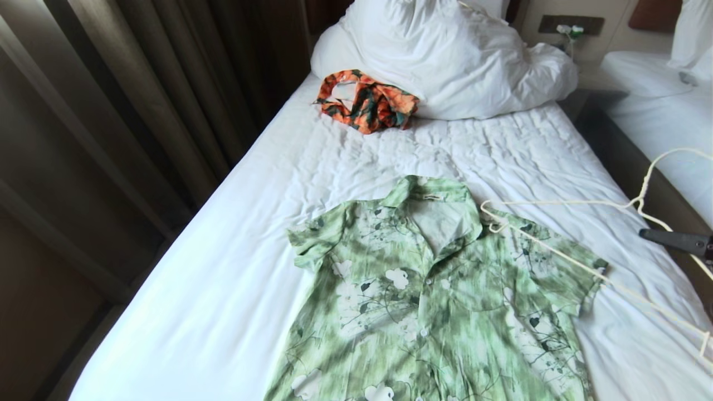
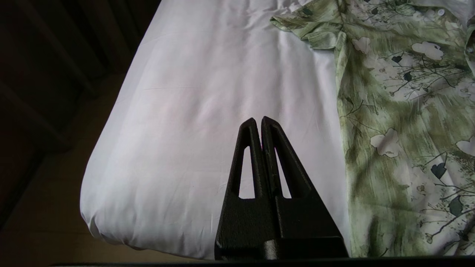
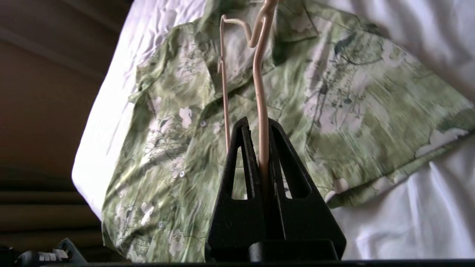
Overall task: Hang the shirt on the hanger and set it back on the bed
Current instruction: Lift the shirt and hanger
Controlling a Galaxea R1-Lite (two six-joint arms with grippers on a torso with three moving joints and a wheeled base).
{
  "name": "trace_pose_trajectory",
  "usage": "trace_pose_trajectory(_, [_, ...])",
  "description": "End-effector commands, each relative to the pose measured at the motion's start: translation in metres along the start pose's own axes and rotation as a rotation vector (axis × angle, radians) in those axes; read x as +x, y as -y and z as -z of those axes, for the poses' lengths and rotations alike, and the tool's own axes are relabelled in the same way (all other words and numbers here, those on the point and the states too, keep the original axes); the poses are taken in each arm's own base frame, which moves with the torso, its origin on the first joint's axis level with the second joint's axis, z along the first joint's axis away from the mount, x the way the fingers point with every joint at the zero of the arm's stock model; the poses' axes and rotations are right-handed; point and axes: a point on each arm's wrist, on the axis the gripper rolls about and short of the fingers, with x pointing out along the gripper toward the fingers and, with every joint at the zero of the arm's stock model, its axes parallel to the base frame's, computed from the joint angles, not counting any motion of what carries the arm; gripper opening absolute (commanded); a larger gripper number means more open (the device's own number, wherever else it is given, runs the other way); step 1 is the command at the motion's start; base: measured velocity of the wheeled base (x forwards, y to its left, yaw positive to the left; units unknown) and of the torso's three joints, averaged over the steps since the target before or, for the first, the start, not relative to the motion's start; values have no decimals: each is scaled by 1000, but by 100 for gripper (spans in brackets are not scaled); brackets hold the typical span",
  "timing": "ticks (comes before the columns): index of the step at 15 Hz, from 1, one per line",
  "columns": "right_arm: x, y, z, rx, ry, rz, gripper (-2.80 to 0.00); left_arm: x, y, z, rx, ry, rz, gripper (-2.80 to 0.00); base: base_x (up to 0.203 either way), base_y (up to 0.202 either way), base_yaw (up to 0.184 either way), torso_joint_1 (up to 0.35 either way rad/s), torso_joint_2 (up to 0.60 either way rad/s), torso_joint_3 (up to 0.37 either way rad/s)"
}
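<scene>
Where sheet wrinkles, thin wire hanger (image 1: 562,253).

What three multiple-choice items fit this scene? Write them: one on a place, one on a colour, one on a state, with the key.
1. The orange garment lies:
A. on the floor
B. on a chair
C. against the duvet

2. The hanger is:
A. cream
B. black
C. blue

3. The right gripper is:
A. open and empty
B. shut on the hanger
C. out of view

Key: 1 C, it rests at the edge of the heaped white duvet; 2 A, the pale wire shows over the green shirt; 3 B, its fingers clamp the wire.
</scene>
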Motion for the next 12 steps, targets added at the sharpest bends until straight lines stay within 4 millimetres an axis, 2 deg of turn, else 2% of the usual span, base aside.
trace_pose_trajectory(1, [-4,-15,-21,-64,29,-47,-280,0,0,0,1,-1,1,-280,0,0,0,0,0,0])
trace_pose_trajectory(5, [10,-35,-44,-141,7,-204,-280,0,0,0,1,-1,1,-280,0,0,0,0,0,0])
trace_pose_trajectory(12, [53,-67,-57,-369,-17,-418,-280,0,0,0,1,-1,1,-280,0,0,0,0,0,0])
